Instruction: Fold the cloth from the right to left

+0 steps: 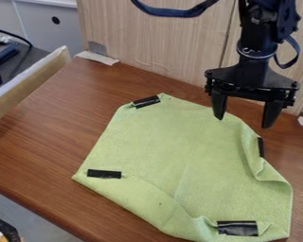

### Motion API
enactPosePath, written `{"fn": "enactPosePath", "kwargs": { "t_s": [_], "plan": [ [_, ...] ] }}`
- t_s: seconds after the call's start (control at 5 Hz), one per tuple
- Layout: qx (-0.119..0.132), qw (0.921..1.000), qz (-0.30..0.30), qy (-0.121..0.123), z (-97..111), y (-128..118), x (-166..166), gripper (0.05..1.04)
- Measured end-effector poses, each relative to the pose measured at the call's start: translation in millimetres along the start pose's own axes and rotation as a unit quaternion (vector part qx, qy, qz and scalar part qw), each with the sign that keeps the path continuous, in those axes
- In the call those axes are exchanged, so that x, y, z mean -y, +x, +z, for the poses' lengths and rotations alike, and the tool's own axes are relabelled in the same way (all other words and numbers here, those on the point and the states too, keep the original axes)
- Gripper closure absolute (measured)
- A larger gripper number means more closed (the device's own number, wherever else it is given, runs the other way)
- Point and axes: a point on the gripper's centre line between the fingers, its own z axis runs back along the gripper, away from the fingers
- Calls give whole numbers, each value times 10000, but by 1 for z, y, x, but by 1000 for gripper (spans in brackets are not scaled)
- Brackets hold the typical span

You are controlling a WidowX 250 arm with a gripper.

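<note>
So the green cloth (185,160) is lying spread out on the brown table (46,137), kinda rumpled, with folds along its right side and near edge, and the black gripper (244,122) hangs by its far right part with the fingers set wide apart and nothing between them. What matters here, imo, is where that right edge sits. From the gripper, it runs toward the camera and a bit further right, starting pretty much under the fingers. One finger shows against the cloth, the other against bare wood just outside it, so the pair looks to span the edge rather than line up along it. Handy for a pinch, if the height works out; can't really tell how far above the table the tips are. The black tape strip (261,147) on that edge is just beside the outer finger, slightly nearer the camera. Looks like the fold hasn't started, so probably: lower, grab the edge, carry it left.
</note>
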Motion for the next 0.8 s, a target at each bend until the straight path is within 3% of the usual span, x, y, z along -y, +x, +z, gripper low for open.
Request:
{"fn": "enactPosePath", "kwargs": {
  "t_s": [0.6, 0.8],
  "plan": [
    [-436, 9988, -233, -1, -19, -33, 24, 83],
    [-470, 9980, -433, -15, -22, -46, 35, 83]
  ]
}}
